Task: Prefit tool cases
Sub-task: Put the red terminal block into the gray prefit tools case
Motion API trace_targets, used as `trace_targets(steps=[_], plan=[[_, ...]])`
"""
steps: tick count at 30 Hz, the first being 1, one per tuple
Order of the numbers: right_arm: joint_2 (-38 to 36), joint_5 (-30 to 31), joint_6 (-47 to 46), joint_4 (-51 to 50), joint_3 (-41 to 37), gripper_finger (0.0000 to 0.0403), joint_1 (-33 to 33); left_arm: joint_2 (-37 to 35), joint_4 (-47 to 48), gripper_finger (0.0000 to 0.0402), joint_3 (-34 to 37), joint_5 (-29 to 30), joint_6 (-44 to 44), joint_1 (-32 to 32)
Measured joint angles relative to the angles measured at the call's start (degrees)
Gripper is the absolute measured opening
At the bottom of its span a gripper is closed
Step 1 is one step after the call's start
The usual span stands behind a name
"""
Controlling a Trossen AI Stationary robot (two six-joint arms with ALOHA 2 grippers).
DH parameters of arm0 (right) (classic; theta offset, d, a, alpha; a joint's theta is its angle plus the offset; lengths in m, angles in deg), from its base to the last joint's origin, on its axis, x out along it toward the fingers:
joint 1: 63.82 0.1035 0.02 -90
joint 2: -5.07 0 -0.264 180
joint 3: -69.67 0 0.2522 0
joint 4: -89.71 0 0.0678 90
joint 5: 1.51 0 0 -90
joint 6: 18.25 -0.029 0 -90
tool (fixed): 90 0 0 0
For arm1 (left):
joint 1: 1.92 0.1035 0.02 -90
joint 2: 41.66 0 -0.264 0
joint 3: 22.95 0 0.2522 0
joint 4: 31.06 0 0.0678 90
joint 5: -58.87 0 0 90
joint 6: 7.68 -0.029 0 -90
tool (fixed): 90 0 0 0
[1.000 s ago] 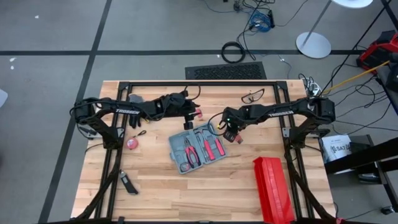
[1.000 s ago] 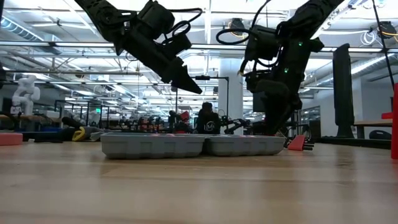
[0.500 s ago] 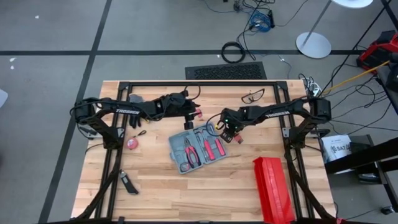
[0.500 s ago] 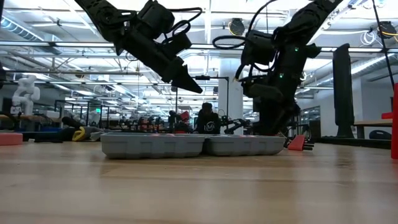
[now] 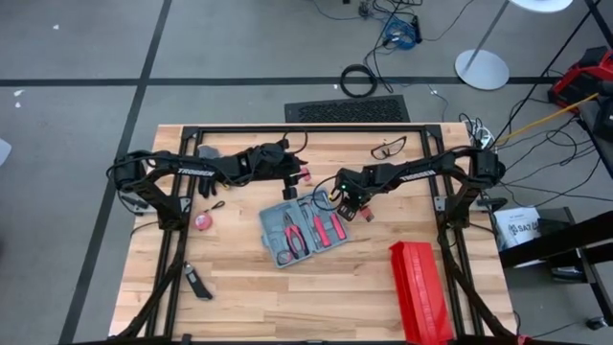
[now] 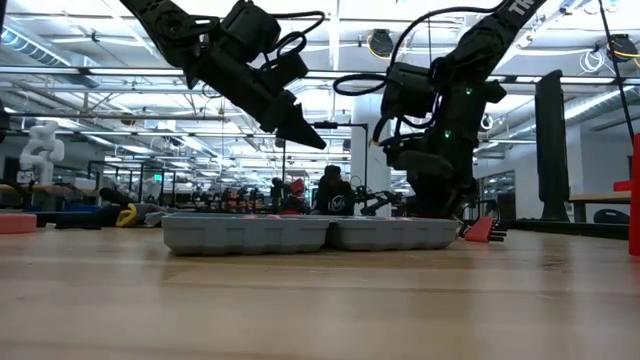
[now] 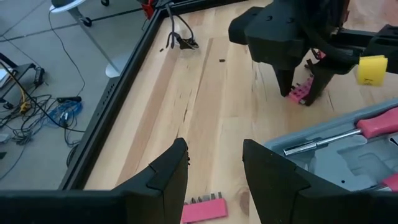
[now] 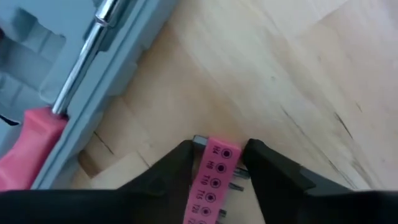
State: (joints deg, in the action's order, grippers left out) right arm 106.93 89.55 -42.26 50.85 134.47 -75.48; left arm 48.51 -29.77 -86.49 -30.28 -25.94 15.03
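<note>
The blue-grey tool case [image 5: 305, 230] lies open and flat on the wooden table, with pink-handled tools in its grey slots. My right gripper [image 5: 337, 200] points down at the table just off the case's far right corner, closing on a pink bit holder [image 8: 214, 177]. My left gripper [image 7: 214, 168] hovers open above the table beyond the case's far edge, with nothing between its fingers. A second pink bit holder [image 7: 204, 210] lies flat on the table below it. My right gripper is closing on the pink bit holder's two long sides [image 8: 206, 167] with its two fingers [image 8: 181, 169], coming steeply from above. The holder is between the fingers. I cannot tell whether it touches the wood.
A long red ribbed box [image 5: 421, 292] lies at the near right. Glasses [image 5: 388, 149] lie at the far edge. A pink round thing [image 5: 203, 221] and a small black tool [image 5: 198, 283] lie at the left.
My right gripper has sunk toward the table beside the case's far right corner and shifted slightly toward the table's left. The case has stayed where it was.
</note>
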Motion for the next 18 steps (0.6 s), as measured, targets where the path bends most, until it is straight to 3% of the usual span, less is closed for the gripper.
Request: trace_targets(steps=[5, 15, 18], plan=[[-0.7, -0.2, 0.1, -0.1, 0.3, 0.0057, 0.0, 0.0, -0.1, 0.0157, 0.0, 0.0, 0.0, 0.0], [-4.0, 2.7, 0.9, -11.6, 10.9, 0.0048, -0.7, 0.0, -0.5, 0.0157, 0.0, 1.0, 0.0, 0.0], [-3.8, 3.4, -2.7, -17.3, 13.6, 0.0044, -0.1, 0.0, -1.2, 0.0157, 0.0, 4.3, -0.4, -0.1]])
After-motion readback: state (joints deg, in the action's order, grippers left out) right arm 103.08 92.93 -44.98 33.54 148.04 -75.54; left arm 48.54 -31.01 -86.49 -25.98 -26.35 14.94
